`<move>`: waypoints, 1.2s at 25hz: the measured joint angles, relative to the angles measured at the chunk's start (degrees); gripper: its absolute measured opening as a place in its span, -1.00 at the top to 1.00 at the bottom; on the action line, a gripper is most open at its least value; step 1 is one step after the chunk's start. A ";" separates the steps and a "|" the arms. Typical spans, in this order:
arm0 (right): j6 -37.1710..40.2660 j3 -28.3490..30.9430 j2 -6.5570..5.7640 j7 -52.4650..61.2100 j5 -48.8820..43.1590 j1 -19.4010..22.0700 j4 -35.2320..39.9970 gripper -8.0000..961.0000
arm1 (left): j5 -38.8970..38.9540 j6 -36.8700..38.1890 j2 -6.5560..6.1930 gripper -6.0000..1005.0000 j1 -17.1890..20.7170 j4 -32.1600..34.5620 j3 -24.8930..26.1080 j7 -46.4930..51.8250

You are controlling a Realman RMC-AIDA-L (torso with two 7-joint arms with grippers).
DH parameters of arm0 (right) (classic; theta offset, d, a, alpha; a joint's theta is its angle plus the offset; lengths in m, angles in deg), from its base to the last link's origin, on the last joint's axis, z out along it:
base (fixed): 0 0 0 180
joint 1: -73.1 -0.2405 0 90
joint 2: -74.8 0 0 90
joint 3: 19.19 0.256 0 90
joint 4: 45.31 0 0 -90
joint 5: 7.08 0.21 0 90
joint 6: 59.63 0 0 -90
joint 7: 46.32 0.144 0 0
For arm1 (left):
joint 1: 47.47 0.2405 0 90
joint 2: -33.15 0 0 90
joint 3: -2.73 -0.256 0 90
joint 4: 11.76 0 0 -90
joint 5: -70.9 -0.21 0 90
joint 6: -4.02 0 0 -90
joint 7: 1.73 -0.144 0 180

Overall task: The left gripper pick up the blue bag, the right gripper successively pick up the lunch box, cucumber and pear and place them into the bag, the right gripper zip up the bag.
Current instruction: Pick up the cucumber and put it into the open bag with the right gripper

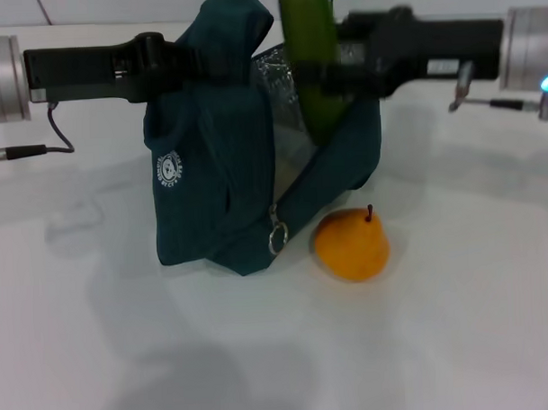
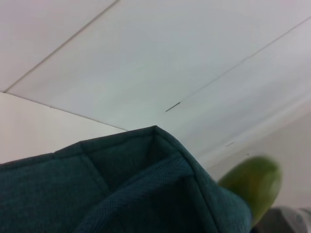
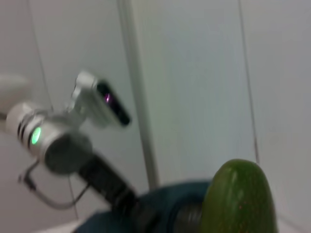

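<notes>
The blue bag stands at the table's middle, its top corner lifted by my left gripper, which is shut on the fabric. The bag's mouth gapes to the right and shows silver lining. My right gripper is shut on the cucumber, which stands upright with its lower end inside the bag's mouth. The pear rests on the table in front of the bag's right corner. In the left wrist view the bag fills the foreground beside the cucumber. The lunch box is hidden.
The zip's ring pull hangs at the bag's front corner, close to the pear. A cable trails from the left arm. White table surface stretches around the bag. The right wrist view shows the left arm beyond the cucumber.
</notes>
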 joint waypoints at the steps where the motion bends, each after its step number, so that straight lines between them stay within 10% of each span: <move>1: -0.68 -1.07 0.02 0.06 -0.52 -0.07 -0.11 -0.33 | 0.00 -0.14 0.00 0.89 0.01 0.00 0.02 0.00; 21: -3.12 -3.77 -0.09 6.99 -7.20 -2.05 0.80 -0.55 | 0.01 -0.28 0.09 0.89 0.53 0.00 0.00 -0.18; 30: 2.70 0.23 0.12 7.56 -6.45 6.42 16.00 -0.83 | 0.14 -0.29 0.05 0.89 1.36 0.00 0.00 -0.78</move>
